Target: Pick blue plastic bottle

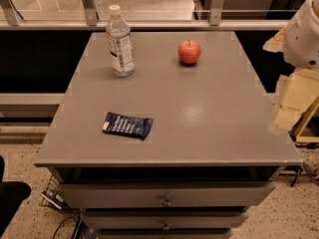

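Your blue plastic bottle point(120, 41) stands upright on the grey desk point(209, 113), in the far left part of the top, close to the rear edge. It is clear with a bluish tint, has a white cap, and wears a white-and-blue label around its middle. To its right, and well apart from it, a red apple point(189, 52) sits on the same far strip of the desk; the bottle is clearly the taller of the two. Nearer to you, on the left half of the top, a flat dark blue snack packet point(127, 125) lies on its face, a little askew, well apart from both bottle and apple. The gripper point(285, 116) is over at the right edge of the view, a pale cream-coloured shape just beside the right side of the desk, with the white arm point(304, 34) rising above it into the upper right corner. It is well away from the bottle, with the apple and a broad stretch of bare desk between them. You cannot tell from this angle how far open it is; the bottle, the apple and the packet all rest on the desk, out of its grasp. Below the front edge of the top you can see stacked drawers point(164, 195) with small round knobs.
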Available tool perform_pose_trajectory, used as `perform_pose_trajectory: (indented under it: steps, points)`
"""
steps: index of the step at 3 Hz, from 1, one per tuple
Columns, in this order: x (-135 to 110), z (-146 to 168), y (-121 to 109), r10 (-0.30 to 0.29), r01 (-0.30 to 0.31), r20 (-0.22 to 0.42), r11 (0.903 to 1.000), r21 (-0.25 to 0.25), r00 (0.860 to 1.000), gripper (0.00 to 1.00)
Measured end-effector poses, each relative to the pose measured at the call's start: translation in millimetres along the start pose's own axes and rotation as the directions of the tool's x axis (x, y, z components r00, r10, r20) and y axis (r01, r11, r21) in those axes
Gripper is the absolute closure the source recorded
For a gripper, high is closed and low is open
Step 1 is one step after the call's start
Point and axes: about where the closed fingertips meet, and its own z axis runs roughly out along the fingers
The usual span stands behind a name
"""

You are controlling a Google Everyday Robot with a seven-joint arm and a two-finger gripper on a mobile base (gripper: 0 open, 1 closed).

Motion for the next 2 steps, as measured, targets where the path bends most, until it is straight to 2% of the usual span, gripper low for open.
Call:
perform_pose_trajectory:
  steps: [2]
  points:
    - [-0.7, 0.1, -1.0, 0.003, -0.003, 0.005, 1.0000, 0.005, 1.000, 0.00]
